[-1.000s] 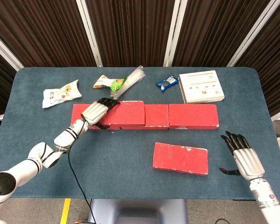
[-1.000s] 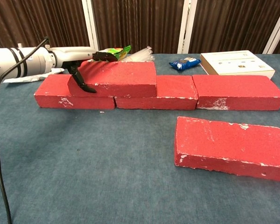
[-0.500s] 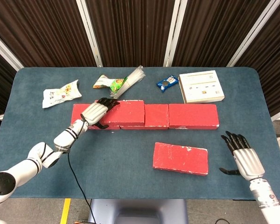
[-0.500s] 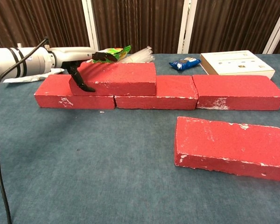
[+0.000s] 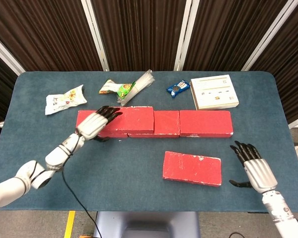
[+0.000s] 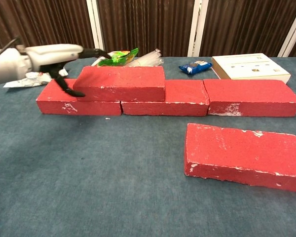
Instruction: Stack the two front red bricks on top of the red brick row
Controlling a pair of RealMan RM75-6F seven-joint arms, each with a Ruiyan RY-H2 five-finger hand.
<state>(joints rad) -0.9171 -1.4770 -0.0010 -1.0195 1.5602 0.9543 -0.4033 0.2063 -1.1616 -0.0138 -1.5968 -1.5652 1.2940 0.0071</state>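
1. The right hand (image 5: 252, 166) is seen nearest, at the table's (image 5: 139, 163) right front, fingers spread apart and nothing held
2. A loose red brick (image 5: 192, 168) lies flat ahead of the row, just left of that hand
3. The left hand (image 5: 95, 123) is seen at the left end of the stacked brick (image 6: 121, 83), fingers open, holding nothing
4. The stacked brick rests on the red brick row (image 5: 204, 123)
5. Snack packets (image 5: 64, 99) and a white box (image 5: 214, 91) are seen beyond
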